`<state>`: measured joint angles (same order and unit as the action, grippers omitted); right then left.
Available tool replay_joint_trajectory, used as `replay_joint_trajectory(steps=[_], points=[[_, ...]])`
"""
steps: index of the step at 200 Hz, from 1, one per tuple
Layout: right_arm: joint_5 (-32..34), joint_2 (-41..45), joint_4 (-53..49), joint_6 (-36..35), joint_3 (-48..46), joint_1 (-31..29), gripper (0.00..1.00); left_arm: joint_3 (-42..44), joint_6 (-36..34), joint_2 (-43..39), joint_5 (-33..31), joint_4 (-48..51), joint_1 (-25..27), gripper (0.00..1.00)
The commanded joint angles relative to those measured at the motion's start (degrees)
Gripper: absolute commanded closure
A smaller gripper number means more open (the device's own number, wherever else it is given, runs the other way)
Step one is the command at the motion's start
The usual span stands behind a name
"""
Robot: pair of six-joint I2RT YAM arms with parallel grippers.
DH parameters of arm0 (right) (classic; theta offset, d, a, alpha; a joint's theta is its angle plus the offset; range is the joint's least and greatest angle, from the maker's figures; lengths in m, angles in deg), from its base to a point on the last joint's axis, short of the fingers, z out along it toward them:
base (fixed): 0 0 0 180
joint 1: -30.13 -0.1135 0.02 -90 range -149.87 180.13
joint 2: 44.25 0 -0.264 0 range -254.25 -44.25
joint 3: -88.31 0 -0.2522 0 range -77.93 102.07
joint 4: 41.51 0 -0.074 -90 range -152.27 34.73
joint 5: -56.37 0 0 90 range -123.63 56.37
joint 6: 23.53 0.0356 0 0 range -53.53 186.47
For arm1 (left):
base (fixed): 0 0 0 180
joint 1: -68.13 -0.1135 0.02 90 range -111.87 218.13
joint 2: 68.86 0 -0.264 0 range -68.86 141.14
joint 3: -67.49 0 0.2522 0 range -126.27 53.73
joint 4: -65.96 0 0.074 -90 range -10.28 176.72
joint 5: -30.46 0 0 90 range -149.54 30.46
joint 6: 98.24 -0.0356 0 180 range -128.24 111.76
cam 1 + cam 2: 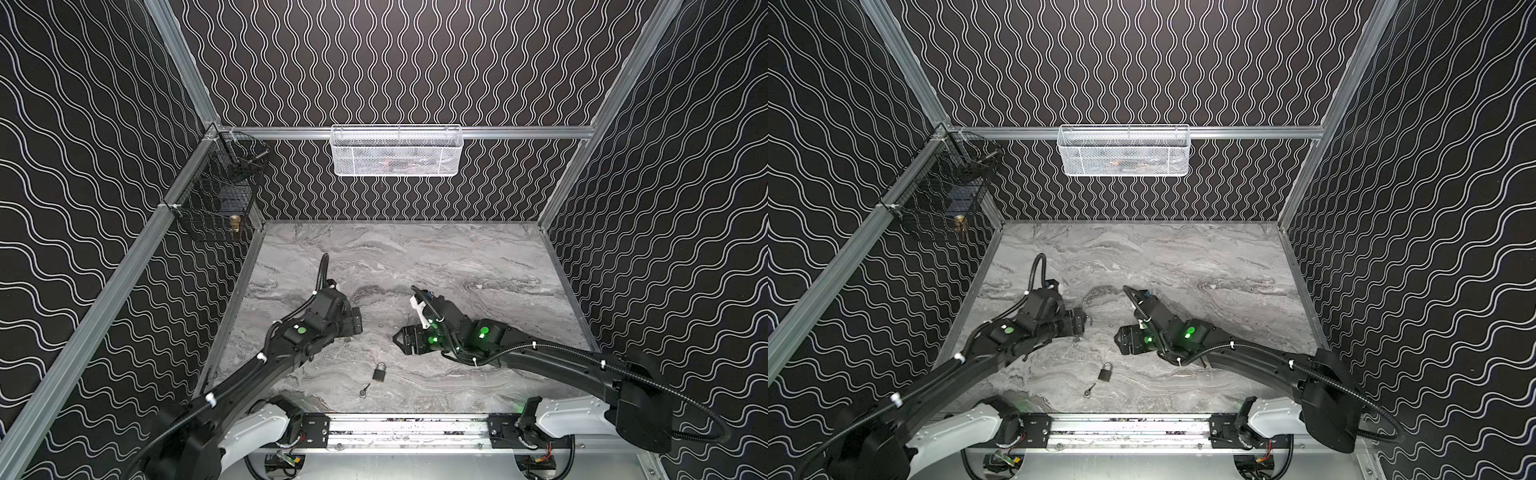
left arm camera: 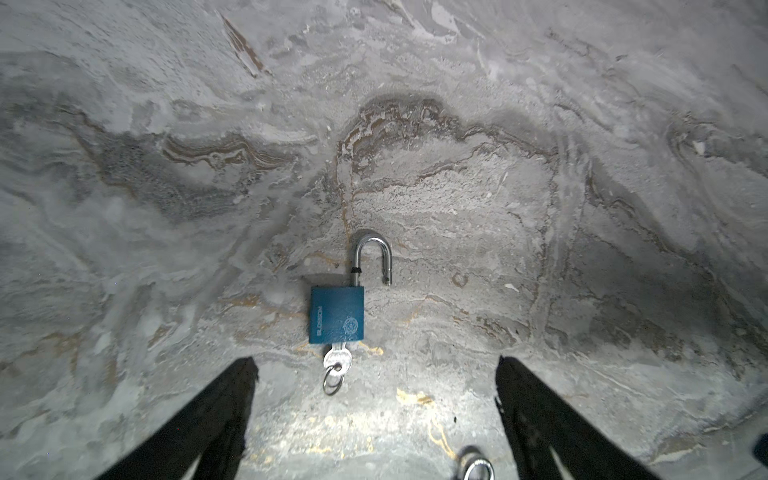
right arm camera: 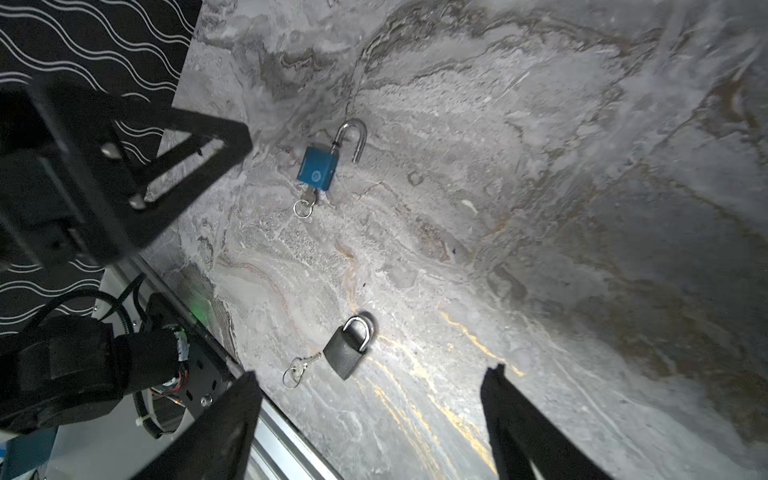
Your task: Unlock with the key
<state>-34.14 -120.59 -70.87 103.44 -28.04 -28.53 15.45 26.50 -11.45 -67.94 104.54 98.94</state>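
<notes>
On the grey marbled tabletop (image 1: 457, 257), a dark grey metal padlock (image 1: 379, 371) lies near the front edge, between the two arms, with a small silver ringed key (image 1: 365, 389) just beside it, toward the front and left. A blue square-bodied padlock (image 3: 316, 168) lies behind it, a second silver key (image 3: 308, 195) in its base, just ahead of the left gripper (image 1: 356, 324). The right gripper (image 1: 401, 338) hangs to the right. A white mesh basket (image 1: 395, 151) hangs on the back wall, a black wire basket (image 1: 216, 195) on the left wall at the rear corner.

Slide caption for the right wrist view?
Blue padlock lies shackle-open on the marble table, inserted key in place; grey padlock, shackle closed, loose key beside it.
</notes>
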Motion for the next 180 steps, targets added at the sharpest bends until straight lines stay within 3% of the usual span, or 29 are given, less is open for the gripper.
replay_joint_trajectory(steps=[1,67,140,180], points=[[3.7,-1.9,-2.0,2.8,1.5,-3.6,0.15,-0.6,1.5,-3.6,-1.3,5.1,-0.1,0.02],[10.5,-10.9,-4.4,7.8,6.8,-15.5,0.17,-2.3,4.6,-12.0,-0.9,12.2,-0.1,0.01],[14.4,-20.8,-7.4,8.6,14.4,-21.8,0.22,-3.9,8.1,-18.9,-4.2,20.1,-0.1,0.01],[11.8,-24.3,-5.0,6.4,15.5,-22.9,0.27,-4.8,9.5,-21.7,-6.7,24.1,-0.1,0.01]])
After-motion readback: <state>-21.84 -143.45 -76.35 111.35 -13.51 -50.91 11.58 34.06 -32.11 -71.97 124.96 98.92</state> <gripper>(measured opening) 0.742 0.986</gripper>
